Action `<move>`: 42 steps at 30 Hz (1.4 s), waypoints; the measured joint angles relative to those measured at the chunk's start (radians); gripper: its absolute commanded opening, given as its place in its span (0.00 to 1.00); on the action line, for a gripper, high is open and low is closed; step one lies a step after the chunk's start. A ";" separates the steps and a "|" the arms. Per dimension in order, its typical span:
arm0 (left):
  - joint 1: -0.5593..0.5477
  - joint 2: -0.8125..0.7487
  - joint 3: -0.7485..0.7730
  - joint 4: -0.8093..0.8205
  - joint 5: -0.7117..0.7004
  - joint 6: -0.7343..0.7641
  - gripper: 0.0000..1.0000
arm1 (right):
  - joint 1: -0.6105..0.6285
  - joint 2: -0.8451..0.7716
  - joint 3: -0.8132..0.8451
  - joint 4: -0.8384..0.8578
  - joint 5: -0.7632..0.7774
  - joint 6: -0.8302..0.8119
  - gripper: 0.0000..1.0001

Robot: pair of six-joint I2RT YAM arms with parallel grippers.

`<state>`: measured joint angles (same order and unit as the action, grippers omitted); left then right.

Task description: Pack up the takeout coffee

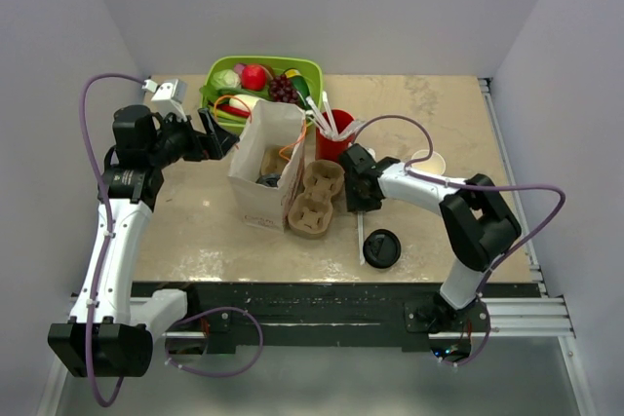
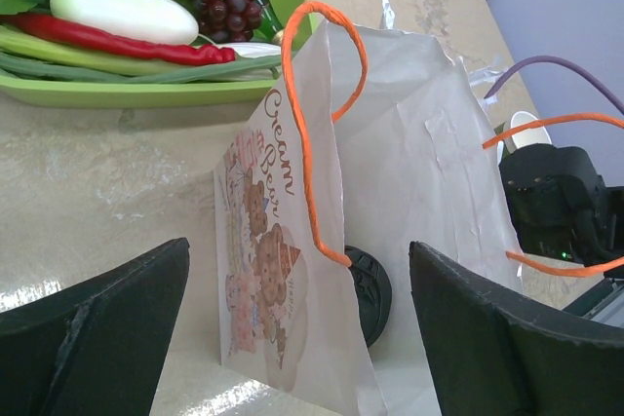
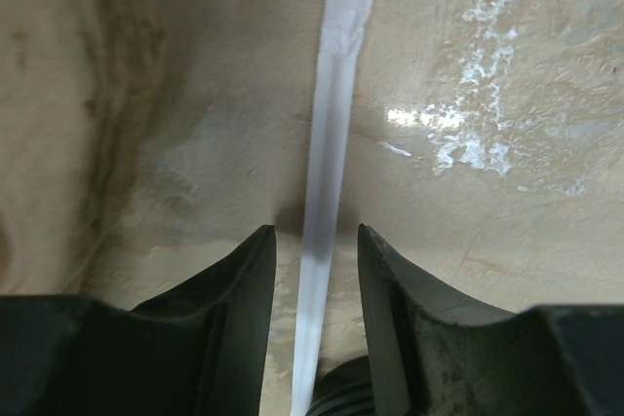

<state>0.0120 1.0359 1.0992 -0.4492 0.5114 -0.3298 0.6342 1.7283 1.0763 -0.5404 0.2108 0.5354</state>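
A white paper bag (image 1: 265,165) with orange handles stands open at the table's middle. A round black lid (image 2: 370,291) shows inside it; the cup under it is hidden. A second black lid (image 1: 381,247) lies loose on the table near the front. A paper cup with a white inside (image 1: 427,161) stands uncovered behind my right arm; its outer wall is hidden. My left gripper (image 1: 222,139) is wide open at the bag's left edge (image 2: 292,241). My right gripper (image 1: 358,204) points down at the table, slightly open around a white wrapped straw (image 3: 327,172) without touching it.
A brown cardboard cup carrier (image 1: 314,198) lies against the bag's right side. A red cup with white sticks (image 1: 331,133) stands behind it. A green tray of toy vegetables and fruit (image 1: 216,73) sits at the back. The loose lid lies just right of the straw.
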 measured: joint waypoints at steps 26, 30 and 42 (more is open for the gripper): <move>0.000 0.000 0.000 0.000 -0.011 0.000 0.98 | 0.000 -0.522 -0.116 0.147 0.035 0.032 0.00; 0.000 -0.004 0.000 0.000 -0.012 0.000 0.98 | 0.000 -0.697 -0.081 0.263 0.043 -0.040 0.00; 0.000 -0.017 0.000 0.000 -0.011 0.000 0.98 | 0.002 -0.468 0.266 0.936 -0.189 -0.256 0.00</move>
<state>0.0120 1.0187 1.0992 -0.4492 0.5003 -0.3302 0.6361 1.2598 1.3418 0.3954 0.0216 0.2798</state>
